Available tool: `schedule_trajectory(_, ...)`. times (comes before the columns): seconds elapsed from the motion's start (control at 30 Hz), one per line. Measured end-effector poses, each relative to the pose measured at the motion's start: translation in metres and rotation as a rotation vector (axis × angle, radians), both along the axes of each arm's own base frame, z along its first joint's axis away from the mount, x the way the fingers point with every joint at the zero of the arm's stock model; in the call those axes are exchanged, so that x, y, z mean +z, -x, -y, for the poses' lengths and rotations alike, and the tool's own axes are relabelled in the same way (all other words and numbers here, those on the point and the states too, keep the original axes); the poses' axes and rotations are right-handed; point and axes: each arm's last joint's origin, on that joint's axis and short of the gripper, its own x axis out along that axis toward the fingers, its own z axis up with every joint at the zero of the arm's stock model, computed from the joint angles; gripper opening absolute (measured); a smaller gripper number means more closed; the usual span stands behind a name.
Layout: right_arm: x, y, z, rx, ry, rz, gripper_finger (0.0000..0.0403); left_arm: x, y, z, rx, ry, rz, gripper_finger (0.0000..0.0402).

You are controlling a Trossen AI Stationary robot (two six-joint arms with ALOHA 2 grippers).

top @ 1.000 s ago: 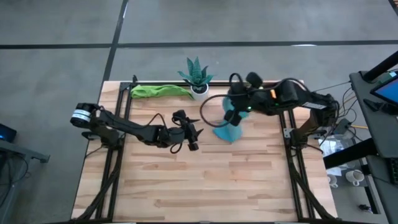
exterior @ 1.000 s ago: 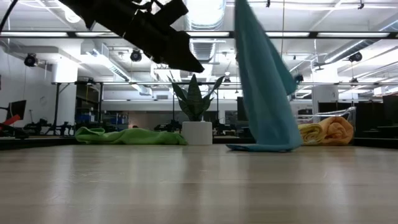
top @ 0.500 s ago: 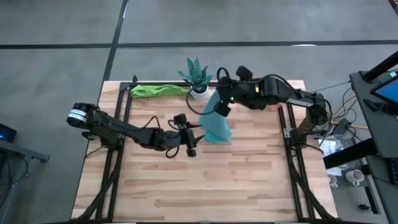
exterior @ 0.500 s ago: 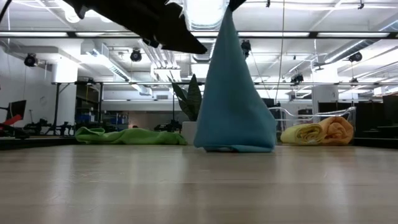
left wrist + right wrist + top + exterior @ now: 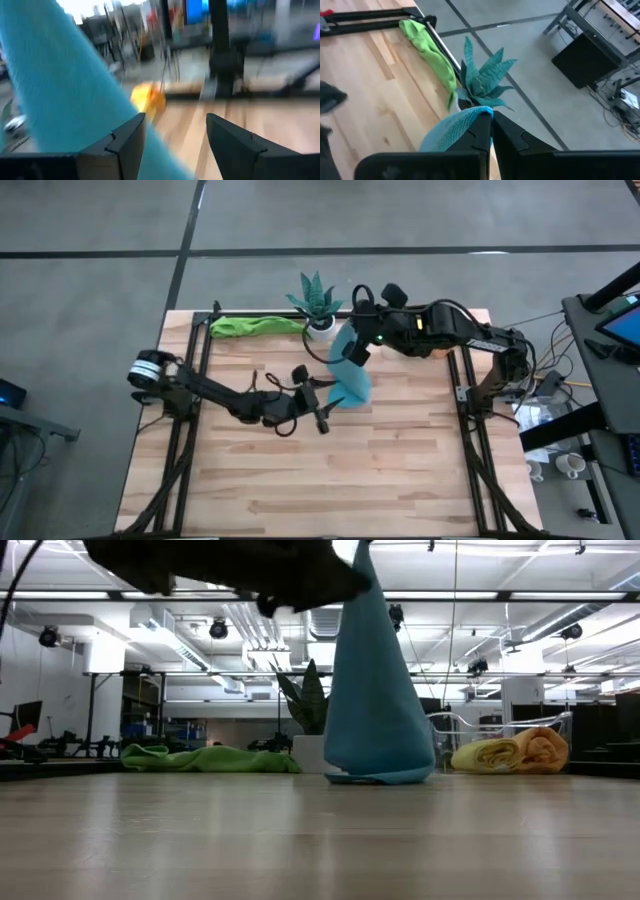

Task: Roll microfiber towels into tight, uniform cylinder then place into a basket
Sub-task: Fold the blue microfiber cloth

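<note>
High view: right jaws pinching blue towel [image 5: 352, 378], left jaws spread beside it.

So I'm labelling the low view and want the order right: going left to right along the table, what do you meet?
Green towel → plant pot, partly behind the hanging blue towel → yellow roll → orange roll, both rolls in the clear basket.

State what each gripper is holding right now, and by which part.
The right gripper is shut on the light blue towel, pinching its top corner so it hangs down to the table. The left gripper is open beside it, holding nothing.
</note>
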Motion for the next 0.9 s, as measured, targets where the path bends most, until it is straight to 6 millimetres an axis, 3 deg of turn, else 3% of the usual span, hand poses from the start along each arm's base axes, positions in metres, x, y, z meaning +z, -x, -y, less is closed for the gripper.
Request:
schedule_trajectory(0.07,0.000,-0.001,-0.001,0.005,-0.001,0.008,0.0009,0.000,-0.010,0.000,-0.019,0.015,0.109,0.0193)
schedule_trajectory(0.17,0.002,-0.002,-0.002,0.010,-0.004,0.024,0.0009,-0.008,-0.034,-0.006,0.006,0.005,0.132,0.0174)
schedule_trajectory(0.3,0.002,-0.002,-0.002,0.015,-0.005,0.028,0.0009,-0.021,-0.076,-0.019,0.053,0.009,0.039,0.0090)
schedule_trajectory(0.4,0.002,-0.002,-0.002,0.018,-0.005,0.026,0.0009,-0.020,-0.103,-0.021,0.068,0.007,0.028,0.0017)
schedule_trajectory(0.53,0.002,-0.002,-0.002,0.019,-0.004,0.025,0.0009,-0.015,-0.126,-0.026,0.122,0.008,0.032,0.0005)
schedule_trajectory(0.7,0.002,-0.002,-0.002,0.021,-0.003,0.022,0.0009,-0.036,-0.132,-0.041,0.248,-0.001,-0.145,0.0001)
schedule_trajectory(0.9,0.003,0.001,-0.002,0.020,0.011,0.006,0.0009,-0.050,-0.111,-0.049,0.362,-0.042,-0.356,0.0000)
